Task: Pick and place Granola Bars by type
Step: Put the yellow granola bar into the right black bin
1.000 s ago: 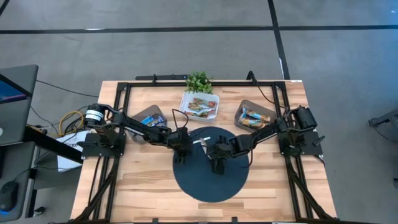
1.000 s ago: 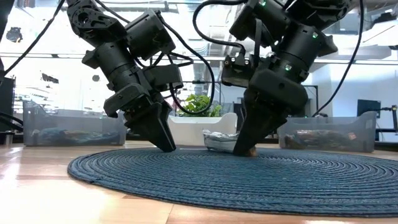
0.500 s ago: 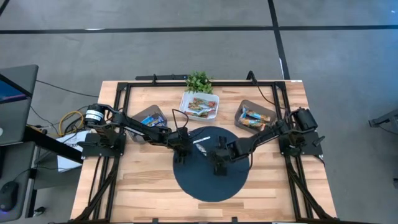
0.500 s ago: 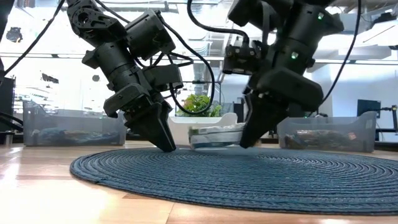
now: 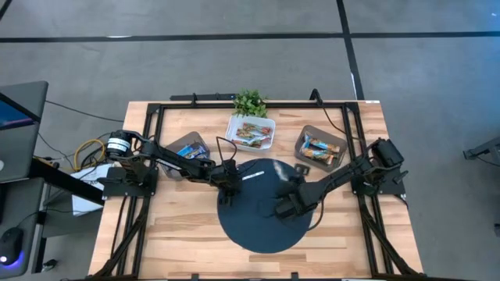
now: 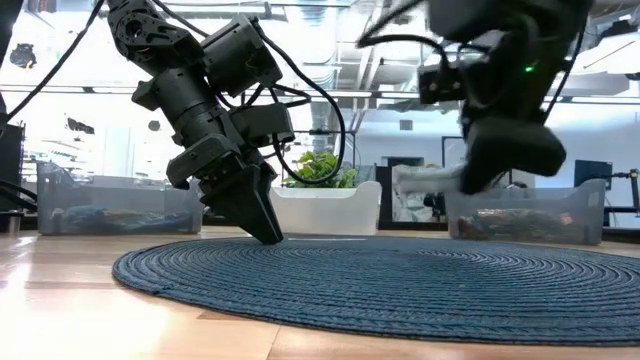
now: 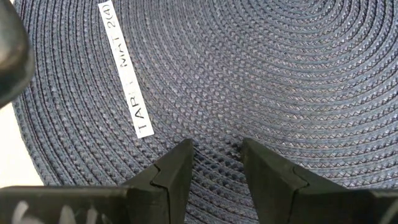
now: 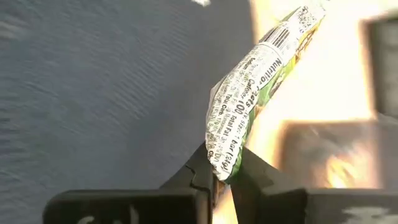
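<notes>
My right gripper point(image 8: 221, 169) is shut on one granola bar point(image 8: 255, 93) in a white and green wrapper, held above the round dark blue mat point(image 5: 262, 226). In the low view the bar point(image 6: 425, 185) sticks out sideways from the raised gripper point(image 6: 500, 150). More granola bars lie in the white tray point(image 5: 251, 131) and in the bin at the far right point(image 5: 320, 147). My left gripper point(image 7: 214, 149) stands open, tips down at the mat's far left part point(image 5: 229, 191), with nothing between its fingers. My right gripper pinches one end of the bar point(image 8: 219, 163) between its two fingers. The bar runs on from the fingertips along the line of the fingers, lifted clear of the mat. The fingers slant downward.
A thin white label strip point(image 7: 124, 68) lies on the mat beside the left gripper. A grey bin point(image 5: 187, 146) stands at the far left and a small green plant point(image 5: 250, 101) at the far edge. Bare wood point(image 5: 180, 234) lies around the mat.
My right gripper has risen from the mat with the bar, swung toward the table's right and far edges, and turned as it went. The bar, which lay on the mat a second ago, is lifted clear.
</notes>
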Controlling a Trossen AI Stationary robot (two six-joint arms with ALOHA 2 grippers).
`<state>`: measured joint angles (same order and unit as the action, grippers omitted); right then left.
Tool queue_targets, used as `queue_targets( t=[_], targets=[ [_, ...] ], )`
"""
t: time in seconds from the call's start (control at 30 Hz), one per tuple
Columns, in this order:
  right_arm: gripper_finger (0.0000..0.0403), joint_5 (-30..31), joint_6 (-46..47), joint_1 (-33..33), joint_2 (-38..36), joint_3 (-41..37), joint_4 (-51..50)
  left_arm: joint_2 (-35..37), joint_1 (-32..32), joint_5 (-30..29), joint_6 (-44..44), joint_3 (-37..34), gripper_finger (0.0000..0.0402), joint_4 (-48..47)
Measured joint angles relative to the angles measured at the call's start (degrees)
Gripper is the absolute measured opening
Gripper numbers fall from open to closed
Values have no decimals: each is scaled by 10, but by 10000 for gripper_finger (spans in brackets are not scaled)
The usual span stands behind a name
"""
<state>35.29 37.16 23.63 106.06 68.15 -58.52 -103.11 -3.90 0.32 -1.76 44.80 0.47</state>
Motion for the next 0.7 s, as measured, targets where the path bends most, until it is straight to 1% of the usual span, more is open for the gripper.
queue_targets(
  t=[0.1,0.27,0.33,0.37,0.5,0.6,0.7],
  targets=[
    [12,31,102,14,0,5,-102,0,0,0,0,0,137,0],
    [24,38,277,27,0,7,-277,0,0,0,0,0,137,1],
    [31,39,329,33,0,5,-319,0,0,0,0,0,137,1],
    [32,39,337,35,-1,-1,-316,0,0,0,0,0,137,1],
    [25,39,301,36,-13,-35,-313,0,0,0,0,-1,137,2],
    [16,39,292,25,-15,-62,-314,0,0,0,0,-1,137,2],
    [15,50,260,5,-35,-86,-311,0,0,0,0,-1,137,2]
  ],
)
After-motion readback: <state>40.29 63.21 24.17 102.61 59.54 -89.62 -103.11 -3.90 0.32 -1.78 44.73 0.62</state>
